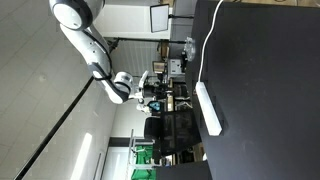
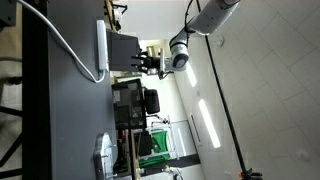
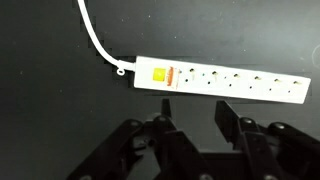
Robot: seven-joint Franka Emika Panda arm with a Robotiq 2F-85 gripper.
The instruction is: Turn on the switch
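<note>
1. The switch (image 3: 158, 76) is a small yellowish square at the left end of the power strip (image 3: 218, 80). This is the end where the cord (image 3: 98, 38) enters. In the wrist view it sits just left of the frame's centre.
2. A tiny orange-red mark lies just beside the switch on its right. After it, a row of sockets (image 3: 240, 83) runs toward the right edge of the frame.
3. The switch is too small to make out in either exterior view. There the strip shows as a narrow white bar, right of centre (image 1: 208, 108) or in the upper left (image 2: 102, 48).
4. The white cord leaves the strip's end and curves up to the top left of the wrist view. In both exterior views it curves across the dark surface (image 1: 204, 40) (image 2: 58, 38).
5. The strip lies flat on the black tabletop (image 3: 50, 110).
6. The claw (image 3: 194, 125) comes in from the bottom of the wrist view. Its fingers (image 3: 160, 128) are spread apart with nothing between them.
7. In both exterior views the claw (image 1: 152, 90) (image 2: 146, 62) hangs off the tabletop, apart from the strip.
8. A white rounded object (image 2: 103, 150) sits low in an exterior view; what it is I cannot tell.
</note>
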